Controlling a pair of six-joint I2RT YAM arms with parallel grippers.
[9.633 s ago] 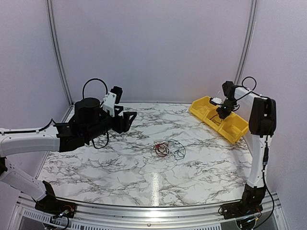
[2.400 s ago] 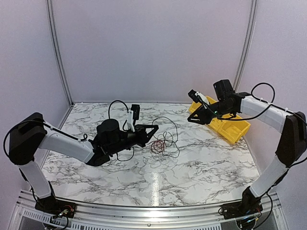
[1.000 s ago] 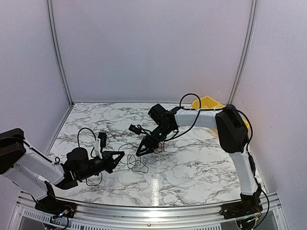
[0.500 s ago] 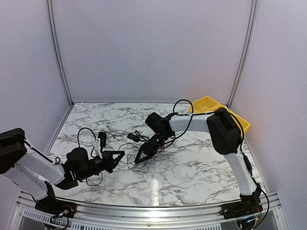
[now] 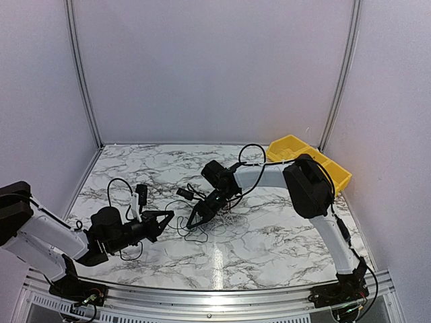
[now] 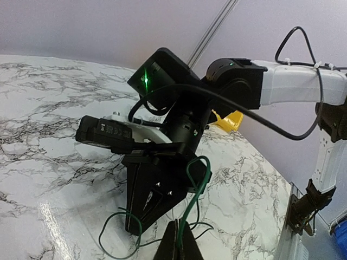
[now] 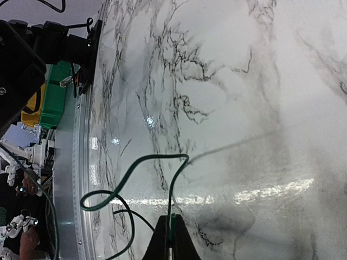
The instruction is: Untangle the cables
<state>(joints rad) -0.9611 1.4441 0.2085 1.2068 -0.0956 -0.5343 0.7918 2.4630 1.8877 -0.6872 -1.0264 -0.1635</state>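
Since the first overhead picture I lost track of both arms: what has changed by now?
The right fingers left the yellow bin and swung to mid-table; the left fingers drew back near-left. Each pair is now shut on a thin wire, pulling loops leftward out of the cables. The bin stayed.

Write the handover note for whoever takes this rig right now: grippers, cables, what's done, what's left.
Left gripper: shut on a thin green wire, low over the marble table.
Right gripper: shut on a green wire too, close to the left one; I cannot tell whether it is the same strand.
Cables: the tangle lies mid-table by the right gripper, with loose loops trailing toward the left gripper.
Yellow bin: far right, contents not visible.
Done: wire gripped by both arms.
Left: draw the strand free and separate the remaining loops.
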